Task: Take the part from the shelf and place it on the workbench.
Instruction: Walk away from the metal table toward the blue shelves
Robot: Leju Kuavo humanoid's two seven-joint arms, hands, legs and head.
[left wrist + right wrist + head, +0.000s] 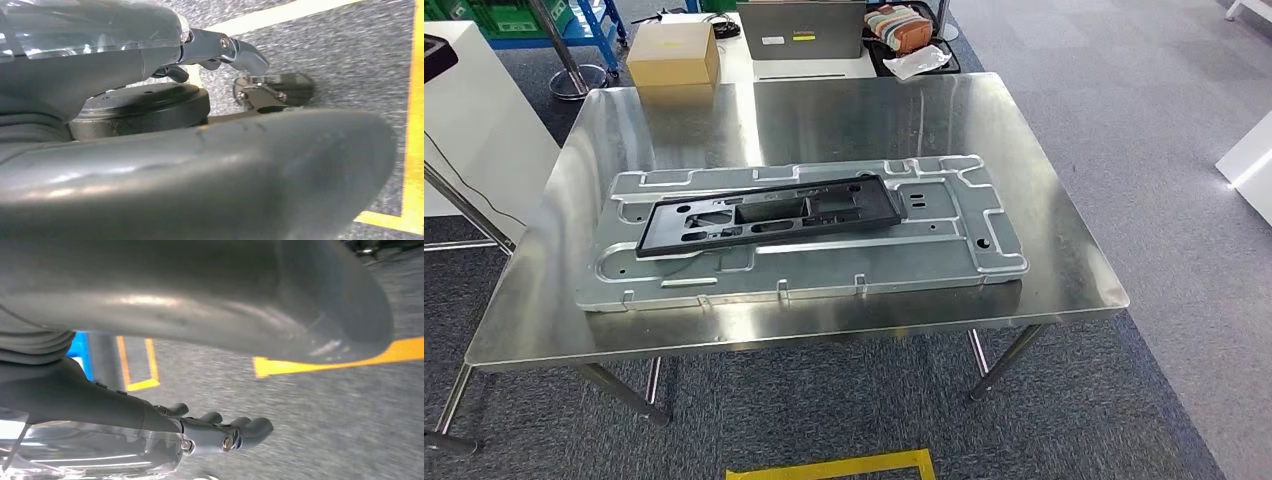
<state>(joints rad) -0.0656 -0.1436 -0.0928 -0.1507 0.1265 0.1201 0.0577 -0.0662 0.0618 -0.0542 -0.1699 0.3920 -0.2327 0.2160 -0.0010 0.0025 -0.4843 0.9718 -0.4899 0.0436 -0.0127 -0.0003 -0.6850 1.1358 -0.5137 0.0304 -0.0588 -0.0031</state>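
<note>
— What was on the left, and what was the left hand (220, 75) doing?
— A cardboard box (673, 52) stood behind the workbench (1064, 240). The left hand hung over grey carpet, holding nothing; its fingers seemed a little apart, but the view was poor.

— And the part?
— The black part (769, 213) lay flat on a grey metal panel (944, 255) in the middle of the workbench.

— The right hand (215, 427)?
— It held nothing, fingers side by side and slightly curled, above the floor with yellow tape (400, 351).
</note>
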